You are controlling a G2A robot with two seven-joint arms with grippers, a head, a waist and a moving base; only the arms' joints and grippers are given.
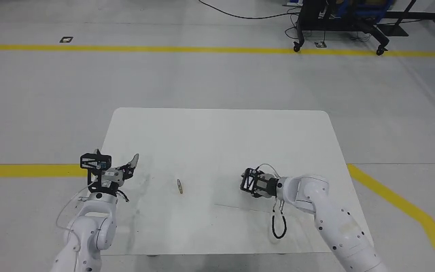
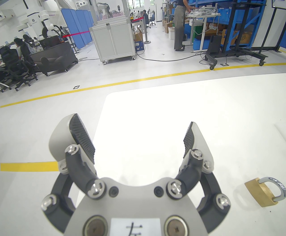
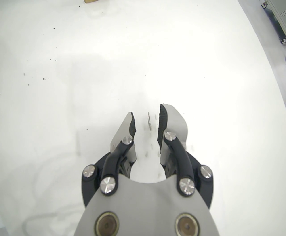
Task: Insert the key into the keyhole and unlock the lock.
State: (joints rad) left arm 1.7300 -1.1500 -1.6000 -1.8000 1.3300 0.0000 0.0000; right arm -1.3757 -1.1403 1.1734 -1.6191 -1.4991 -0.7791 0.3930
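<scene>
Top view: a white table [image 1: 224, 136] carries a small brass padlock [image 1: 179, 185], and every place below is given from that padlock.
Padlock: it stands on edge on the table top toward the robot's edge, between the two grippers and touched by neither. In the left wrist view its brass body and silvery shackle [image 2: 263, 192] show, with the shackle end turned away from the left gripper.
Left gripper [image 1: 117, 163]: it sits on the left arm's side of the padlock, well apart from it, over the table's edge. Its jaws are spread wide with nothing between the ribbed pads [image 2: 80, 134]; the gap shows plainly in the left wrist view [image 2: 134, 125].
Right gripper [image 1: 246, 181]: it sits on the opposite side of the padlock, well apart, low over the table and pointing toward the lock.
Key [image 3: 149, 121]: a small, thin metal piece seen almost edge-on, on the right-arm side of the padlock, well apart from it. It sits in the gap between the right gripper's fingers [image 3: 147, 111].
Right jaws: parted narrowly around the key, with a sliver of table showing on either side of it, so they are not clenched on it.
Padlock from the right wrist: only a brass corner [image 3: 89, 1] shows beyond the fingertips.
Cable [image 1: 277, 224]: a black loop hangs from the right arm, farther from the padlock than the gripper.
</scene>
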